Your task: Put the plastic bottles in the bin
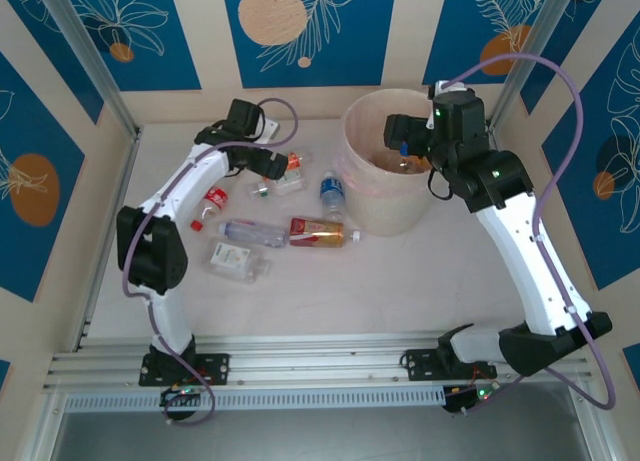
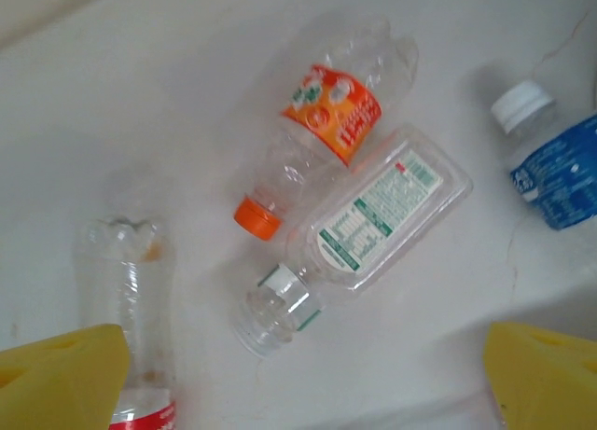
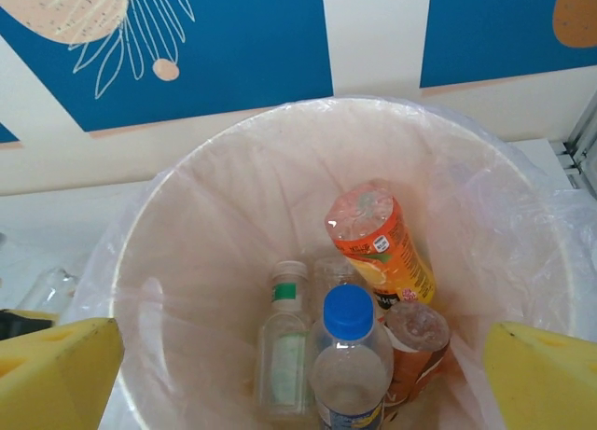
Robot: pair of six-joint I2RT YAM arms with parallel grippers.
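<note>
Between wide-spread yellow fingertips [image 3: 56, 374], the bag-lined bin [image 3: 187, 225] holds an orange-labelled bottle [image 3: 382, 248], a blue-capped bottle [image 3: 350, 355] and a clear white-capped bottle [image 3: 284, 346].

Print on orange label [image 2: 338, 113], green-white label [image 2: 368, 217], too blurred to read

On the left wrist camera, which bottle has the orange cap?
The orange-labelled bottle, lying beside the flat green-labelled bottle. The blue-labelled bottle has a white cap, and the flat one's is clear.

light: bright, even | shadows: soft, faint | blur: wrist views slightly soft
</note>
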